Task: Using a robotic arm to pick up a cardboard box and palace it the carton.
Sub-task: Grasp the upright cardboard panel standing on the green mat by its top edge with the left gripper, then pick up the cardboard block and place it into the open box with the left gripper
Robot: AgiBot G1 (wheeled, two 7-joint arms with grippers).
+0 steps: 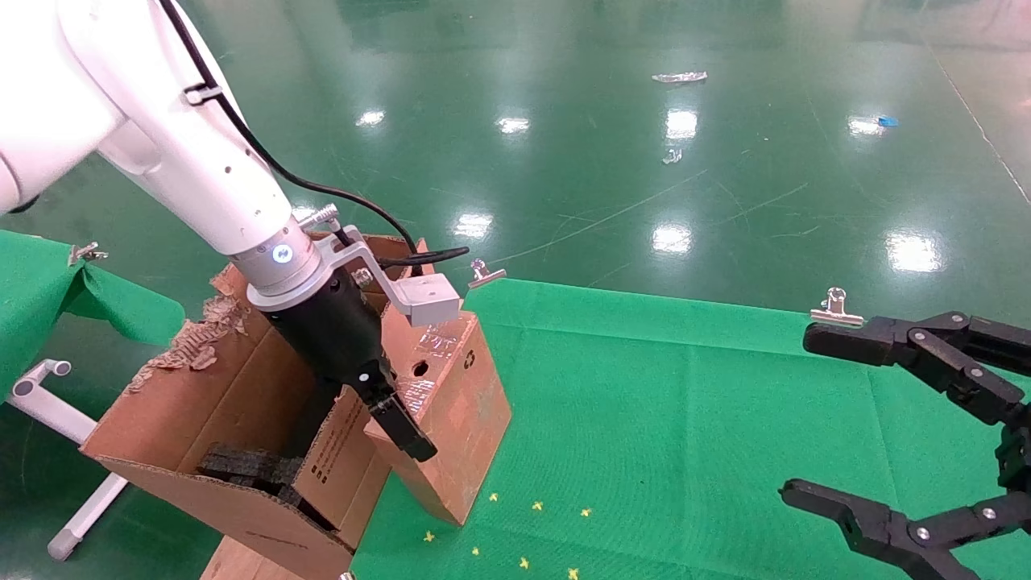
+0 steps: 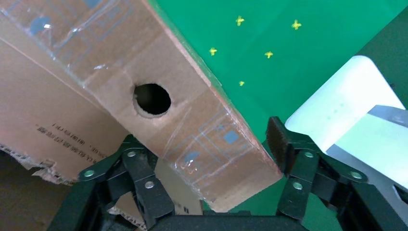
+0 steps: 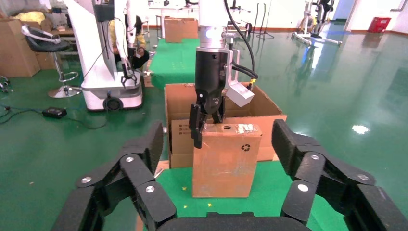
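Observation:
The small cardboard box (image 1: 459, 411) stands upright on the green table, against the carton's near side. Its top face with the round hole shows in the left wrist view (image 2: 110, 62). The white robotic arm's left gripper (image 1: 407, 419) is open and straddles the box's top end. One finger (image 2: 281, 144) stands a little off the box's edge. The right wrist view shows the box (image 3: 226, 163) with the left gripper (image 3: 204, 127) over its top corner. The carton (image 1: 201, 411) has a ragged torn flap and black foam blocks (image 1: 242, 466) inside. My right gripper (image 1: 805, 415) hangs open and empty at the right.
The green cloth table (image 1: 685, 419) is held by metal clips (image 1: 834, 310) at its far edge and has small yellow marks (image 1: 536, 506) near the front. A white tube frame (image 1: 48, 403) stands left of the carton. Shiny green floor lies beyond.

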